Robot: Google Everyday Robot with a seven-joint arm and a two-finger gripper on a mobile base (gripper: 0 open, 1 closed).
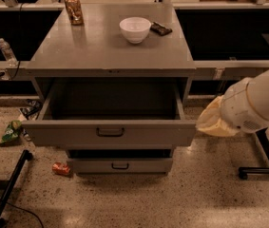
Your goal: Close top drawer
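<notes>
The top drawer (67,134) of the grey cabinet (100,51) is pulled far out, and its inside looks empty. Its flat front faces me with a small dark pull handle (110,132) at the centre. A shorter drawer front (139,166) shows below it. My white arm comes in from the right. My gripper (212,122) is at its cream-coloured end, just right of the open drawer's front right corner and at about the height of the drawer front. It is close to the corner, and I cannot tell whether it touches.
On the cabinet top stand a white bowl (135,29), a can (73,10) and a dark packet (161,29). A water bottle (6,52) stands at the left. On the floor lie a green bag (11,130), a red can (61,168), a black stand leg (8,189) and a black stand base (262,171).
</notes>
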